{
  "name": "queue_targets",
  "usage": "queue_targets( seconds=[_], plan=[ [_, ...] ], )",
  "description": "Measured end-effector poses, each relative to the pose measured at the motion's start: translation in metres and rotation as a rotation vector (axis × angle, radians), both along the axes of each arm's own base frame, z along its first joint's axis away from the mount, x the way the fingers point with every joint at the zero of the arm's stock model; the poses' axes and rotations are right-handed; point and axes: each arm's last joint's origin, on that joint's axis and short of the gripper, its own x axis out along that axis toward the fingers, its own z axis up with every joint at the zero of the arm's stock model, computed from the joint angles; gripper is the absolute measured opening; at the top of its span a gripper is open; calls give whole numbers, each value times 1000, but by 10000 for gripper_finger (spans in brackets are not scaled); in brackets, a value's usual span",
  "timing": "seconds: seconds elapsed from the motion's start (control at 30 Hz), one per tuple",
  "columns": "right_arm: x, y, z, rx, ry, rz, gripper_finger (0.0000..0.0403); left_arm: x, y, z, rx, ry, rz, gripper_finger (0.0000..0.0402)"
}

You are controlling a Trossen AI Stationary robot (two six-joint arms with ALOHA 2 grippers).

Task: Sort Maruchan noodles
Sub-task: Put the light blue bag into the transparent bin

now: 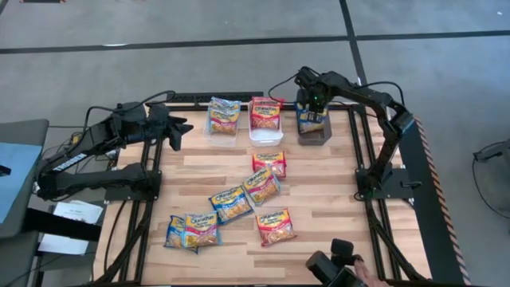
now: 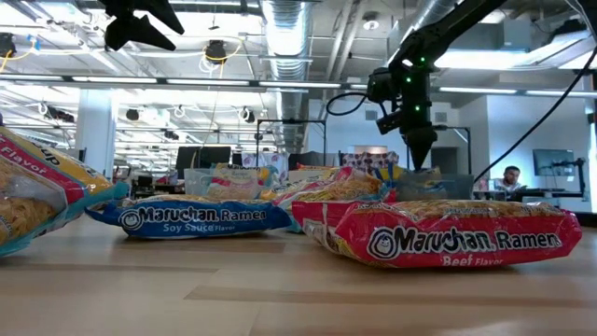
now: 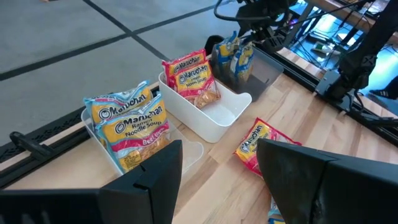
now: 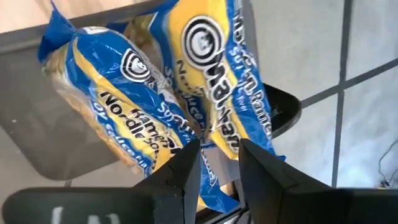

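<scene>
Over at the far edge of the tabletop [image 1: 319, 199], three bins stand in a row: clear bin [image 1: 224, 127] with pink-accent packets, white bin [image 1: 266, 127] with red ones, grey bin [image 1: 314, 127] with blue ones. Six more Maruchan packets [image 1: 263, 187] lie loose mid-tabletop, unsorted.

Right pincer [image 4: 217, 158] is down at the grey bin, fingers parted a little, a blue soy-sauce packet [image 4: 227, 81] standing on edge between and just ahead of the tips, beside a second blue packet [image 4: 118, 106]. Looks like a release in progress; can't say for sure the packet is free of the fingers.

Risks, my read:
- crinkly wrapper snags on a fingertip, packet lifts out with the arm
- packets stand tall on edge, could tip over the bin wall
- retreat path nudges the grey bin

Left pincer [image 3: 217, 168] hovers half open and empty near the clear bin, waiting.
</scene>
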Motion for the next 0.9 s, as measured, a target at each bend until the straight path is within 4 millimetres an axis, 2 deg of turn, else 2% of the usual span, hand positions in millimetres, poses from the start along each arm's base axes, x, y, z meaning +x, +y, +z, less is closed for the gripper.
queue_targets(
  seconds=[0.1, 0.5, 0.73, 0.9],
  plan=[
    [3, 1, 6, -17, -1, -23, 132, 0, 0, 0, 0, 0, 0, 194],
    [24, 15, 55, -67, -113, -107, 132, 0, 0, 0, 71, 47, -14, 194],
    [32, 32, 66, -38, -92, -88, 135, 5, 3, -1, 112, 81, -16, 194],
    [41, 52, 67, -5, -51, -28, 159, 12, 7, 0, 118, 65, -18, 194]
  ],
)
